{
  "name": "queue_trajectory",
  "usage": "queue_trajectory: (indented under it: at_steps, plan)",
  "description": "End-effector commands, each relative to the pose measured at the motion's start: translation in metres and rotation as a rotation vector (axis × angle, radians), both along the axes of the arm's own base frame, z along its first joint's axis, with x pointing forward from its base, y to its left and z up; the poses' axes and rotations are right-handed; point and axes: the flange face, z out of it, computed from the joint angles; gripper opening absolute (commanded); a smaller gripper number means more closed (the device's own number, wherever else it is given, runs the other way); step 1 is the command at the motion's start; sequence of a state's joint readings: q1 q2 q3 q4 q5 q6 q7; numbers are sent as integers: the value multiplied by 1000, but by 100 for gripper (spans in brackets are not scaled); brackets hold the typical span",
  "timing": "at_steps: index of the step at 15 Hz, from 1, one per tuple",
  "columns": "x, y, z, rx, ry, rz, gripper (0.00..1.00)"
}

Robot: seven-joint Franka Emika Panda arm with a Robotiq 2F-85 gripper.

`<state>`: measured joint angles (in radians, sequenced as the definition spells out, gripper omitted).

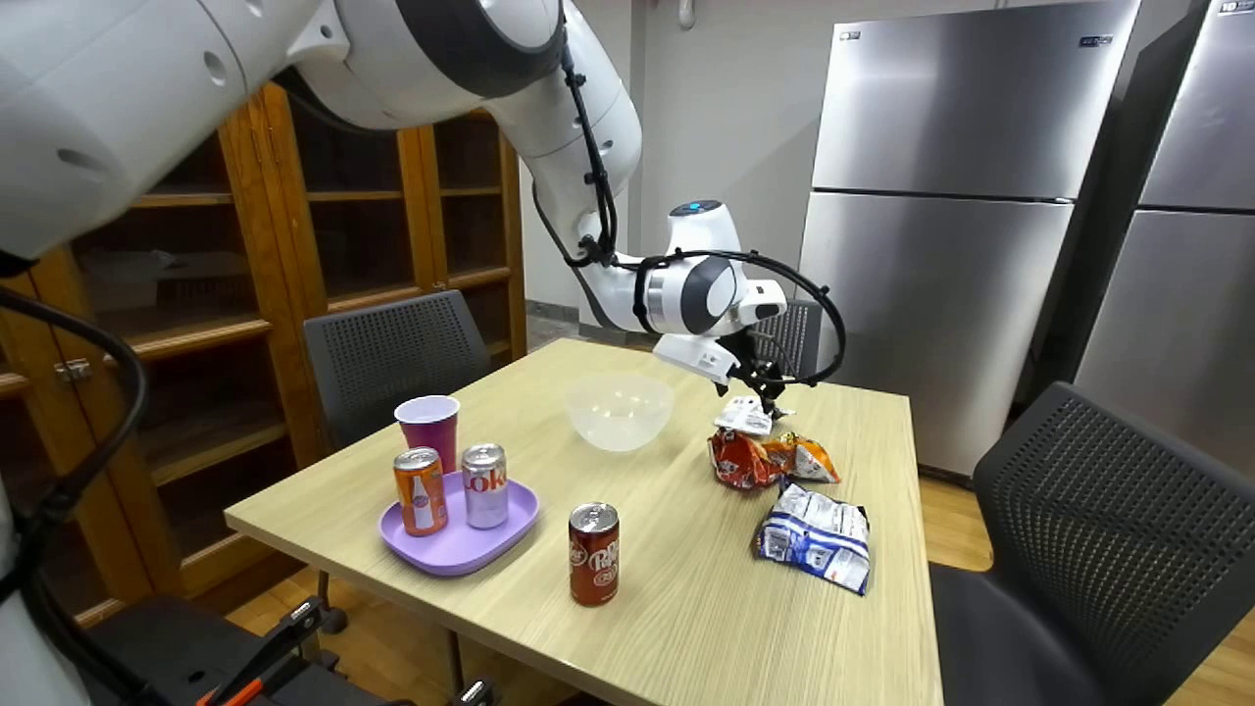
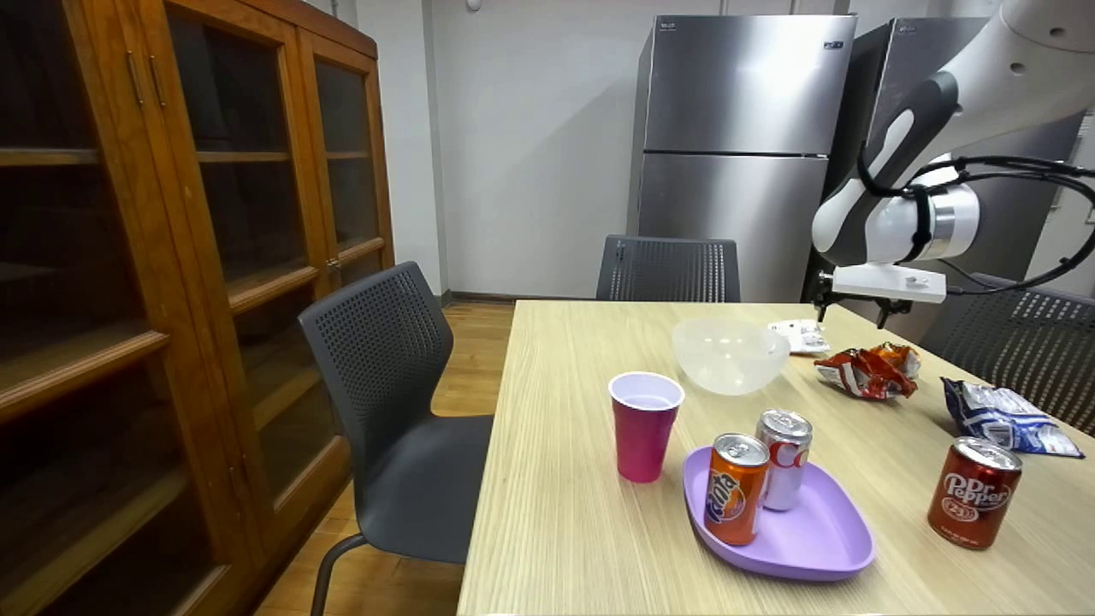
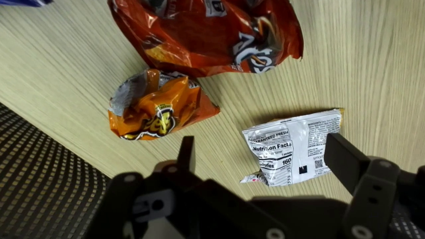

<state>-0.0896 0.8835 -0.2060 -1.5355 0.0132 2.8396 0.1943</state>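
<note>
Wrist view: with empty hand point(image 3: 260, 137) spread wide over white nutrition-labelled snack bag point(image 3: 298, 149), better to centre on it before lowering, fingers point(image 3: 347, 161) clear of its edges.

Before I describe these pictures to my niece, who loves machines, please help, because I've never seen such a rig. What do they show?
The machine is a jointed white arm ending in a claw. Two pictures come from cameras standing apart from it; the close-up comes from a camera on its wrist, looking down at the table.

On the table are a purple tray bearing an orange can and a silver can, a pink cup beside the tray, a brown can, a cloudy bowl, a blue-and-white bag, a red bag, an orange bag and a white bag.

Nothing is held: the claw's two fingers stand open, nearest the white bag.
</note>
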Motion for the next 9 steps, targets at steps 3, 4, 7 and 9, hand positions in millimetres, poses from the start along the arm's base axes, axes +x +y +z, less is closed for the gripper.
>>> queue_trajectory:
  at_steps: [3,4,7,9]
  plan:
    - [31,-5,-16,32,-32,-47,100]
    - [34,-6,-19,35,-37,-52,100]
    - [45,-7,-29,45,-50,-74,100]
    - [52,-7,-35,51,-60,-87,100]
